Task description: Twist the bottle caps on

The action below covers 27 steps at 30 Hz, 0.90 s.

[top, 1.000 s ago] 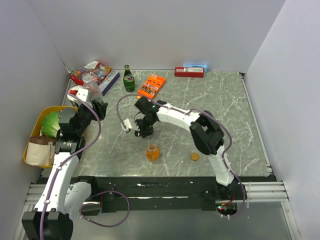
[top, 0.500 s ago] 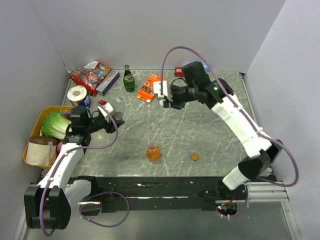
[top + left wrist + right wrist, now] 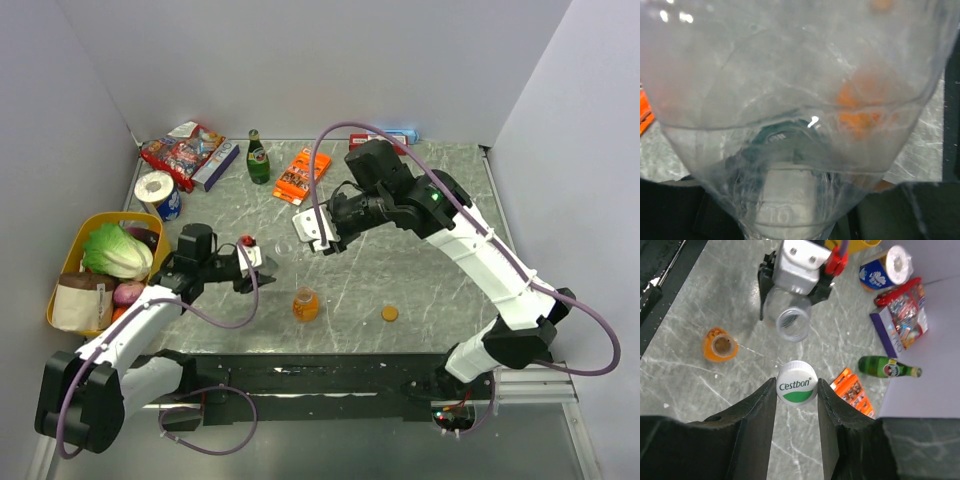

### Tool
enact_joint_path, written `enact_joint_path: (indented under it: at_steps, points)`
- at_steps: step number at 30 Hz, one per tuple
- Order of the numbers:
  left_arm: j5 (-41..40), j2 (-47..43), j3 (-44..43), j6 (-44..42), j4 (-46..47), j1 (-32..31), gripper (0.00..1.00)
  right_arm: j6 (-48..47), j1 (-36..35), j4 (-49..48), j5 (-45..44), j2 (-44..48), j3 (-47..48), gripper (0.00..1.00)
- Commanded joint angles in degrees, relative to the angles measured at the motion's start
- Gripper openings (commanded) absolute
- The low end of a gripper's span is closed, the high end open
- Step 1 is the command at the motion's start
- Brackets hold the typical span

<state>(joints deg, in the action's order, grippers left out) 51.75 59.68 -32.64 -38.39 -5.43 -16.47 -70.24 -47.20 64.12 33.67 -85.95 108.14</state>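
Note:
My right gripper is shut on the white cap with the green mark, held above the table; in the top view this gripper is at mid-table. My left gripper is shut on the translucent bottle, tilted with its open mouth towards the cap, a short gap apart. This bottle fills the left wrist view and hides the left fingers. The orange bottle stands open and uncapped at the front centre. The orange-brown cap lies on the table to its right.
A tall green glass bottle, an orange box and a red box are at the back. Snack packets and a tissue roll are at back left. A yellow basket with cabbage stands at the left.
My left gripper has moved from near the basket to mid-table with the translucent bottle. My right gripper has come up from the table, close to the bottle's mouth.

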Motion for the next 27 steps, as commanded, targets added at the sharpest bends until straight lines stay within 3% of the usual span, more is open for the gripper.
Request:
enact_joint_path:
  at_steps: [1, 14, 27]
  points:
    - [1.34, -2.02, 1.7, -1.51, 2.79, -1.81, 0.01, -3.76, -1.23, 1.63, 1.66, -0.53, 3.66, 0.36]
    - [-2.26, -5.54, 5.22, 3.85, 9.56, -5.41, 0.01, -8.25, -3.07, 10.84, 5.53, -8.61, 12.18, 0.4]
    - [-2.97, -4.4, 5.05, 9.65, 13.78, -5.77, 0.01, -11.33, -4.04, 13.75, 4.48, -10.73, 13.77, 0.41]
